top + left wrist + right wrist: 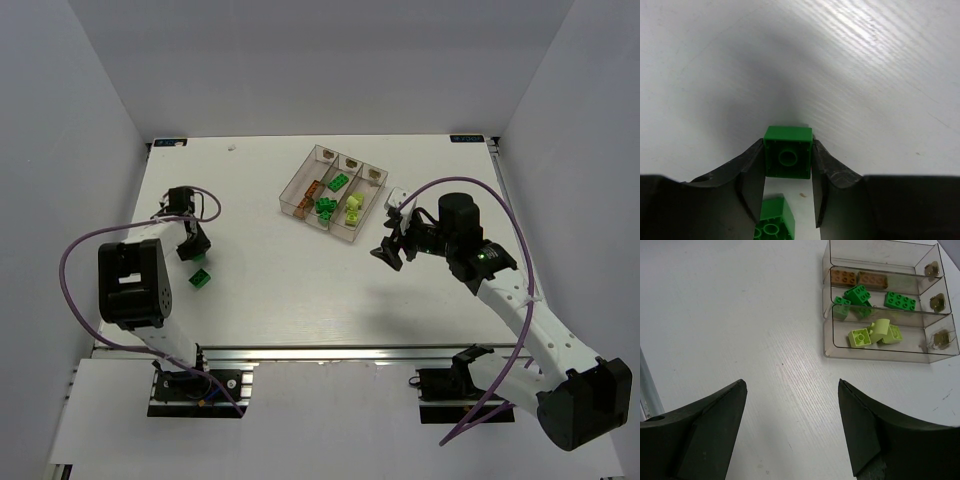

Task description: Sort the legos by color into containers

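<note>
Spotter: Left pincer point(787, 150), left side of the top view, is clamped on a green lego point(787, 157). Second green lego point(201, 279) lies loose on the table point(280, 290), just below.
Recorder: Right pincer point(791, 385)?
Spotter: Wide, empty, centre-right. Beyond, at upper centre, are the containers point(293, 200): orange-brown legos point(312, 190), green legos point(327, 207), yellow-green legos point(353, 208), one colour per bin.

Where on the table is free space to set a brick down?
Free: the table between the left gripper and right gripper, nearer than the tray. Crowded: the middle bin, and by the left gripper, where a loose green brick lies.
</note>
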Robot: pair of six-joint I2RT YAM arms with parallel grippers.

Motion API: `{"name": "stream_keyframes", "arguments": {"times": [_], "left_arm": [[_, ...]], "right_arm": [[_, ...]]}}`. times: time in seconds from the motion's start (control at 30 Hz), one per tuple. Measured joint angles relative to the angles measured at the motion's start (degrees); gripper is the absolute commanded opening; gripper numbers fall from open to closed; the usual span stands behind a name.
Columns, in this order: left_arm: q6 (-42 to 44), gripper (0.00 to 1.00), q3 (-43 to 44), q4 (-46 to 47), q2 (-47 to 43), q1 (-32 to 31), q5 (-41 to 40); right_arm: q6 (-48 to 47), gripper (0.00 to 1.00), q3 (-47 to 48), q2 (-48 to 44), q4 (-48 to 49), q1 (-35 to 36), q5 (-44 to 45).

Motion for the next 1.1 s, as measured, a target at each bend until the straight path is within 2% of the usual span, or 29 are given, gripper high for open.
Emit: {"name": "stream_keyframes", "arguments": {"times": [0.1, 0.23, 0.47, 0.6, 0.83, 1.1], "left_arm": [[0.1, 0.16, -0.9, 1.1, -0.9, 0.0, 2.6], [0.2, 0.11, -3.0, 3.2, -4.1, 0.0, 7.8], [-0.2, 0.1, -6.2, 8.9, -11.9, -0.4, 19.1], [-1.0, 0.1, -7.0, 12.9, -15.4, -3.1, 23.7], [-2.6, 0.1, -7.1, 17.6, -18.4, -9.9, 28.2], [-4.8, 0.1, -5.0, 20.4, -18.1, -16.7, 28.9]], "right_arm": [[-0.1, 0.79, 0.0, 0.0, 0.0, 0.0, 0.0], [-0.2, 0.79, 0.0, 0.0, 0.0, 0.0, 0.1], [-0.5, 0.79, 0.0, 1.0, 0.0, 0.0, 0.5], [-0.5, 0.79, 0.0, 1.1, 0.0, 0.0, 0.8], [-0.5, 0.79, 0.0, 1.2, 0.0, 0.0, 1.0], [-0.7, 0.79, 0.0, 1.2, 0.0, 0.0, 1.6]]}}
